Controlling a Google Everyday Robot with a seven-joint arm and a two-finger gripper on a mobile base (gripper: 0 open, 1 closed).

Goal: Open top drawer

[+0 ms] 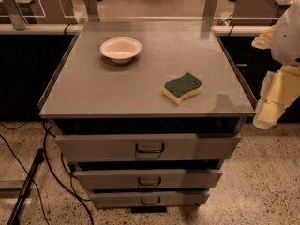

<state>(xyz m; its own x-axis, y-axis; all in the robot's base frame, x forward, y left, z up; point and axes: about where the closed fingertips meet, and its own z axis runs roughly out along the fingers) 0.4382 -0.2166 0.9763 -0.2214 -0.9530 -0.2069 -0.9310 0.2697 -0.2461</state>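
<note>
Top drawer: The widest grey metal top drawer (197, 146) sits directly under the counter, with a small dark wire pull handle (150, 148) at its centre. We judge it not yet drawn out.
Pincer: The robot's cream-and-white pincer (268, 114) hangs at the right edge of the view, beside the counter's right front corner and well apart from the handle. It is fully open and holds nothing.
Counter: The flat grey metal counter (93, 93) bears a shallow round white bowl (121, 48) at the rear left and a wavy green-topped yellow sponge (183, 88) near the right front.
Risk, wrong front: Two narrower grey lower drawers (108, 178) carry like handles just below, so a low approach could catch one of those.
Risk, collision: We expect the arm to swing in past the counter's corner, and cutting that turn tight could strike the edge.
Risk, slip: The wire pull is thin, so a shallow or off-centre grip could slide off.
Risk, jolt: A hard tug could shake the cabinet and shift the bowl or sponge.
</note>
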